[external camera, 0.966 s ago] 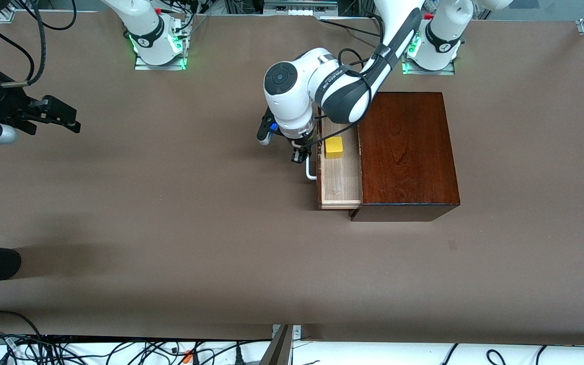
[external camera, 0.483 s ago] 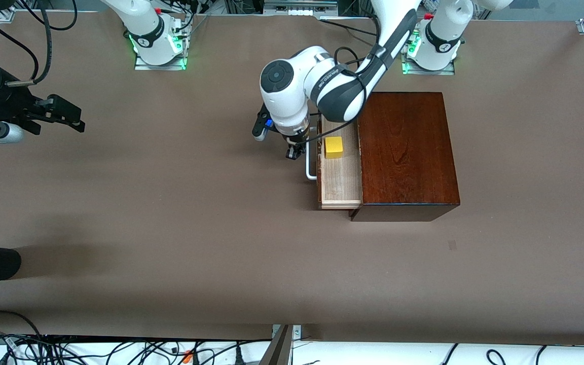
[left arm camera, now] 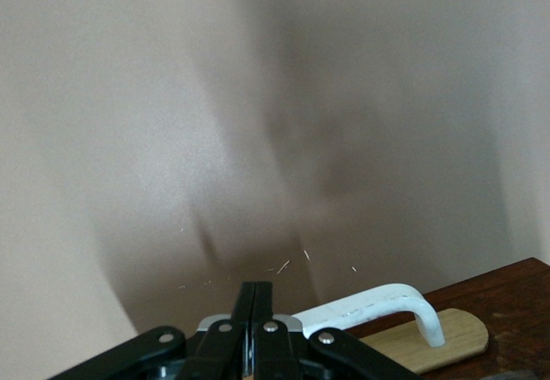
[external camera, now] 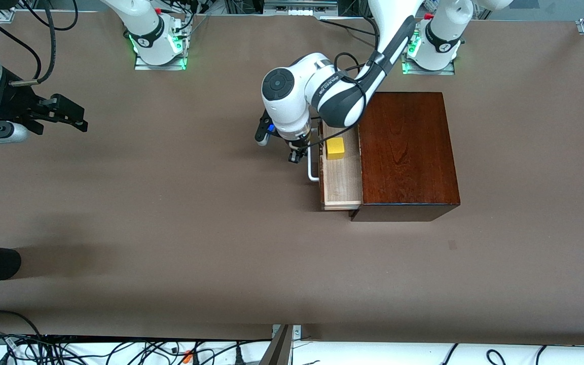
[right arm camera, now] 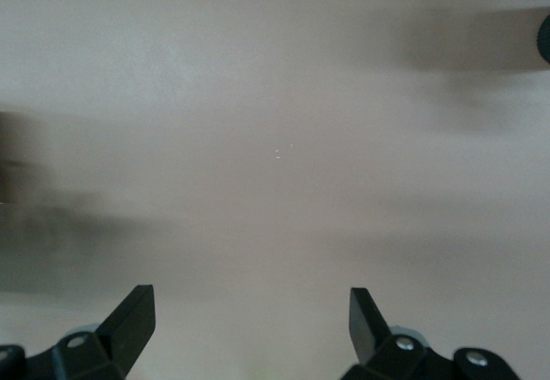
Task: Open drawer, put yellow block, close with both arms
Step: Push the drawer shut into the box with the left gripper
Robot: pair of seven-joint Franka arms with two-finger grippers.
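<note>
The drawer (external camera: 341,175) stands partly pulled out of the dark wooden box (external camera: 407,152), toward the right arm's end of the surface (external camera: 170,228). The yellow block (external camera: 335,147) rests inside the drawer tray, close to its front panel, so the loading step appears complete.

The left end effector (external camera: 296,154) sits just beside the white handle (external camera: 313,167), on the side away from the box. Its fingers (left arm camera: 254,311) are pressed together, holding nothing; this likely gives a firm pushing face for closing the drawer.

The right end effector (external camera: 71,117) waits over bare surface, well apart from the drawer, fingers (right arm camera: 129,315) spread wide and empty.
</note>
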